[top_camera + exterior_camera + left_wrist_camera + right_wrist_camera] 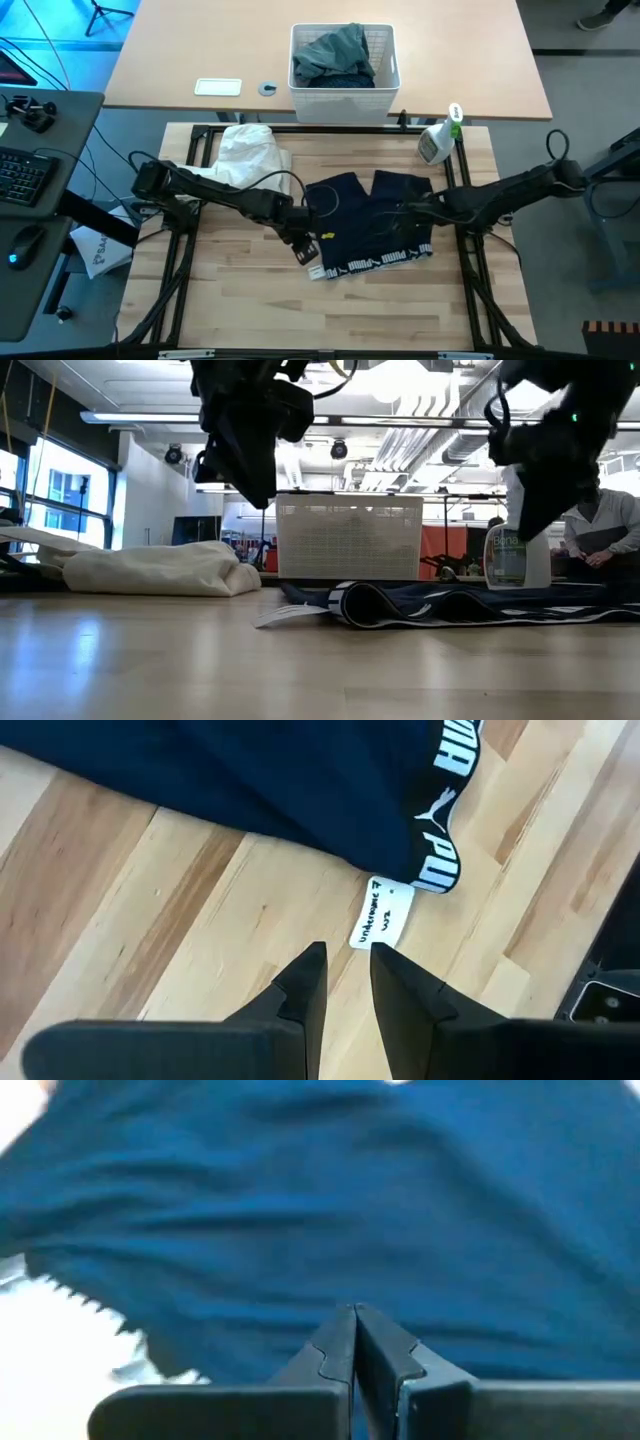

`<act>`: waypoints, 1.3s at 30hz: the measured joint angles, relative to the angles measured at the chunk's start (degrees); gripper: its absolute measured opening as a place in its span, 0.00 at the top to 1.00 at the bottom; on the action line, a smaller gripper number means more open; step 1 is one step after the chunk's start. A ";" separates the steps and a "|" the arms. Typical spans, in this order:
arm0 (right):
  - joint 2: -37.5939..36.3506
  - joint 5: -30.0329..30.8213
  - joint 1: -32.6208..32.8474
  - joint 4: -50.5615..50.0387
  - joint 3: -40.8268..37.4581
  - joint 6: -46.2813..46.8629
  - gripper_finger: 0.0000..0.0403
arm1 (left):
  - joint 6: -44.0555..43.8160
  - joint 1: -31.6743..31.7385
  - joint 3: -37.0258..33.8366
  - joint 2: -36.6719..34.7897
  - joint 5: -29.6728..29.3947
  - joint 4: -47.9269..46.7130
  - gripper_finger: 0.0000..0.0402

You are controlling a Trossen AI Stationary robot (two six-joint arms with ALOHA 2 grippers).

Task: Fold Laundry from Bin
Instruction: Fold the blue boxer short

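Two tools hang over the worktop, one at each side of the dark shorts. The left tool has its fingers slightly parted with nothing between them, and its tips point at a small white tag with handwriting on it. The tag sticks out from the shorts' waistband, which carries white Puma lettering. In the low view this tool sits above the wood, clear of the cloth. The right tool has its fingers pressed together and is empty; it hovers close over the shorts' dark blue fabric, near their right edge in the high view.

The shorts lie spread and rumpled in the middle of the worktop, the waistband toward the near edge and partly curled up. A white cloth lies bunched at the far left of the worktop, apart from the shorts. A spray bottle stands at the far right corner. Beyond the worktop, on a second table, stands the bin, holding a grey-green garment piled inside it. A person shows in the room behind, at the right of the low view.
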 joint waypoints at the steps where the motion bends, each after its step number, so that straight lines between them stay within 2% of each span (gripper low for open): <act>1: -0.35 -2.34 0.38 2.13 0.09 0.51 1.00 | 0.00 0.00 -0.01 0.00 -0.26 -0.02 0.83; 3: -0.23 -5.29 1.66 5.92 -0.22 2.57 1.00 | 0.06 0.01 0.00 0.00 -1.47 0.17 0.83; 6: 1.03 -5.06 4.17 11.83 -0.04 5.87 1.00 | 0.98 0.61 0.00 0.46 -2.88 2.40 0.83; 11: 6.48 -2.69 6.08 9.94 -0.11 13.84 1.00 | 3.90 5.74 0.00 5.15 -3.22 11.68 0.83; 15: 11.41 -5.53 7.35 10.44 -0.11 16.46 1.00 | 7.51 10.57 0.00 10.53 -5.11 16.68 0.83; 18: 15.27 -8.58 8.71 11.43 -0.11 16.41 1.00 | 9.08 13.19 0.02 13.91 -4.26 14.27 0.83; 22: 20.06 -11.27 10.48 10.21 0.04 14.82 1.00 | 11.93 13.78 0.22 15.24 1.95 7.92 0.83; 26: 23.30 -11.89 9.97 9.61 0.37 6.95 1.00 | 12.88 10.45 0.21 14.90 6.33 2.07 0.86; 30: 23.57 -13.10 5.82 10.73 0.37 -10.87 1.00 | 8.08 3.78 0.00 14.06 12.21 -4.65 0.90; 34: 22.62 -5.09 0.33 10.11 1.33 -28.90 1.00 | 1.09 -4.25 -0.04 11.79 14.27 -10.08 0.93; 37: 21.33 -0.92 -2.25 8.90 4.16 -33.04 1.00 | -5.11 -7.44 -0.04 8.67 13.31 -9.19 0.94; 39: 19.34 -0.50 -3.06 11.21 6.82 -32.97 1.00 | -8.52 -7.64 0.05 6.51 11.13 -9.03 0.95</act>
